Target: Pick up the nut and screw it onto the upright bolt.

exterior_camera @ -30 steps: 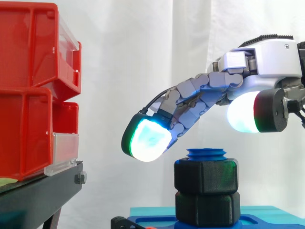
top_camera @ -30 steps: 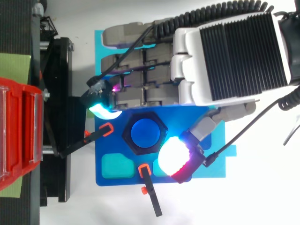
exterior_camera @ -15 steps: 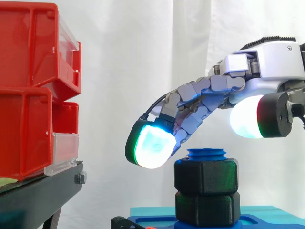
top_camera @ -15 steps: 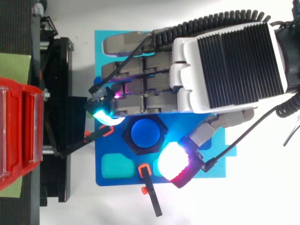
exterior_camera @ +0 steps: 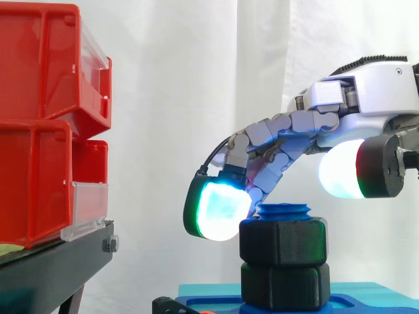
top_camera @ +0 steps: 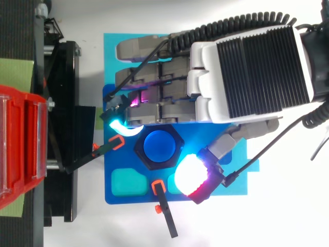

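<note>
Our hand [top_camera: 247,67] hangs over the bolt with its fingers relaxed and spread, pinching nothing. One glowing fingertip [exterior_camera: 216,210] sits just left of the nut [exterior_camera: 283,241] at its top edge, whether touching we cannot tell, and the thumb pad [exterior_camera: 344,169] floats above and to the right. We see the nut sitting on the upright blue bolt [top_camera: 158,145], stacked on a second black hexagon [exterior_camera: 283,284]. From above, the fingers lie on the nut's far side and the thumb on its near right, so the nut lies below and between them. We judge a turning grip needs both to drop and close across it. Room is open rightward, while a clamp arm [top_camera: 165,216] and the black stand [top_camera: 64,128] crowd the near and left sides.
</note>
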